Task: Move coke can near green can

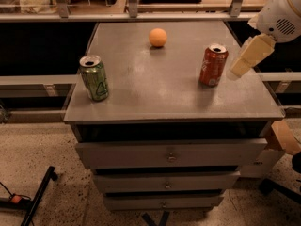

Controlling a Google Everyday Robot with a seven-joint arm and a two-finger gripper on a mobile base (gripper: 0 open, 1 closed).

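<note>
The red coke can [213, 65] stands upright on the right side of the grey cabinet top [160, 93]. The green can [94, 77] stands upright near the left front corner, far from the red can. My gripper [233, 73] comes in from the upper right on a white arm and hangs just to the right of the coke can, close to it but apart from it. It holds nothing.
An orange ball [158, 37] lies at the back middle of the top. Drawers [169, 154] run below the front edge. A shelf rail [141, 16] crosses behind. A cardboard box [282, 138] sits at the right, a black stand leg [37, 197] on the floor left.
</note>
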